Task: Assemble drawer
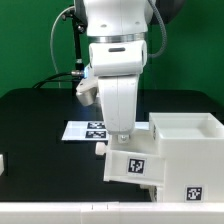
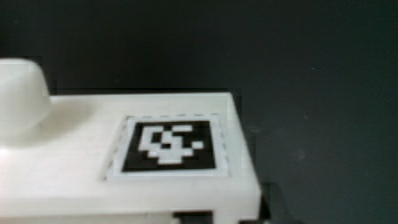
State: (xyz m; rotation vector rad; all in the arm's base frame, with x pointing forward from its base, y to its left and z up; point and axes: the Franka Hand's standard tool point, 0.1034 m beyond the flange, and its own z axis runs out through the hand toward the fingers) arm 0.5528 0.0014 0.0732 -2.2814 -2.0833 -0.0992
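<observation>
My gripper (image 1: 121,140) reaches straight down onto a small white drawer tray (image 1: 135,165) and appears shut on its upper edge. The tray is tilted and has a black-and-white tag on its face. It sits right against the side of the large white shell (image 1: 190,150) that faces the exterior view's left. The shell is open at the top and has a tag low on its front. In the wrist view the tray (image 2: 107,190) takes up the lower left, with its tag (image 2: 173,145) and a round knob (image 2: 18,90). My fingertips barely show there.
The marker board (image 1: 85,130) lies flat on the black table behind the arm. Another white part (image 1: 3,162) pokes in at the exterior view's left edge. A white table border runs along the front. Cables hang behind the arm.
</observation>
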